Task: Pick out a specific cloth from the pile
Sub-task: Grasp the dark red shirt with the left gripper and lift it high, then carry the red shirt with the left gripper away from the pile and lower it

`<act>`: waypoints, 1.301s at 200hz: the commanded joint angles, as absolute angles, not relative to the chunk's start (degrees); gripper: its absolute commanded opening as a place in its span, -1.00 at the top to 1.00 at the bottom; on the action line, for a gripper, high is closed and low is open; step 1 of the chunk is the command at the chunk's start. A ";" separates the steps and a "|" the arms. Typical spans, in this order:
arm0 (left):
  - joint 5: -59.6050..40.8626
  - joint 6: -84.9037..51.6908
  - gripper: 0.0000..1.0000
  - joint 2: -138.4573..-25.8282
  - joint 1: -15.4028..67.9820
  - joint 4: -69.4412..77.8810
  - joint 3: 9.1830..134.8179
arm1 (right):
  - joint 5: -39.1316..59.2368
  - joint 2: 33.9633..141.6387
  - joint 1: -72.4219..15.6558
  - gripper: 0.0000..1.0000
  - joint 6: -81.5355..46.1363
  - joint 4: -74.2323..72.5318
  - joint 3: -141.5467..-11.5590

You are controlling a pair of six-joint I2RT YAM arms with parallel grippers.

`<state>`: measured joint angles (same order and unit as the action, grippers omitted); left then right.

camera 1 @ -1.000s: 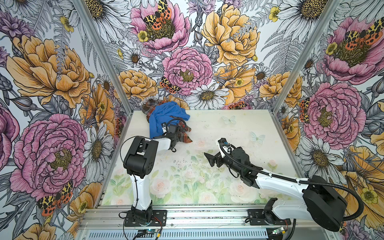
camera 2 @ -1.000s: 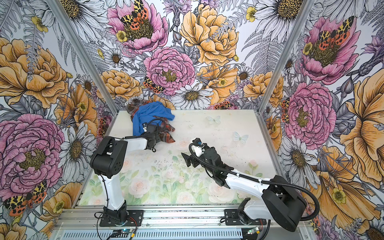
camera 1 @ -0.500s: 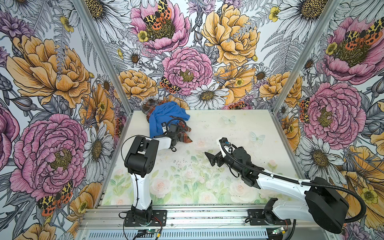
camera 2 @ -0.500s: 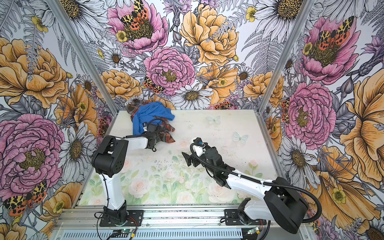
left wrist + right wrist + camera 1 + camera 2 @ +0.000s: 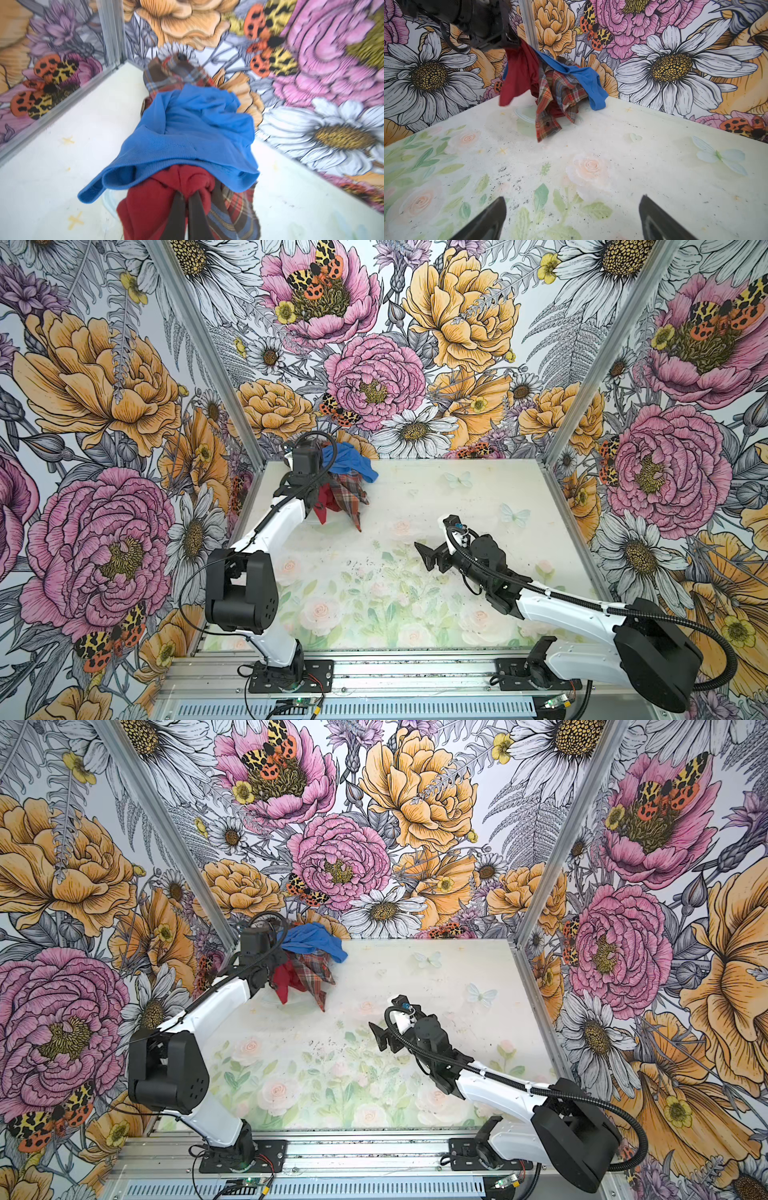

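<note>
The cloth is plain red, and my left gripper is shut on a bunched fold of it. In both top views the red cloth hangs off the table below the left gripper near the back left corner. The pile comes up with it. Its blue cloth drapes over the red one. Its plaid cloth hangs beside it with a tip on the table. My right gripper stands open and empty over mid-table, facing the pile.
The metal corner post and flowered walls stand right behind the pile. The floral table mat spreads between the two arms, and my right arm lies low across its right side.
My left gripper has shut on the red cloth at the pile's front and risen, pulling the blue and plaid cloths up with it. The right gripper has barely moved.
</note>
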<state>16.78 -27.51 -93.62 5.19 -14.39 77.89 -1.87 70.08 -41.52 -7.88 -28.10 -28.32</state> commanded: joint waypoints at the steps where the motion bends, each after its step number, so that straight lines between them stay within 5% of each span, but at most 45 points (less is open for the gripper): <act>1: 8.25 -28.20 1.00 -91.41 2.53 -15.18 85.72 | -2.47 69.08 -41.10 -0.99 -7.51 -29.18 -28.02; 53: 1.03 -24.27 1.00 -96.12 5.23 -21.05 112.01 | -3.37 68.73 -40.54 -0.99 -7.80 -29.22 -27.77; 124: -1.71 -9.10 1.00 -110.97 25.21 -21.82 156.35 | -12.75 68.91 -32.94 -0.99 -17.92 -23.89 -27.93; 206: -12.90 -18.51 1.00 -117.64 34.64 -11.77 143.99 | -19.98 48.41 -26.35 -0.99 -19.69 -21.74 -18.59; 260: -6.14 -11.55 1.00 -111.21 32.49 -13.89 115.32 | -24.70 41.38 -26.11 -0.99 -18.33 -19.03 -17.11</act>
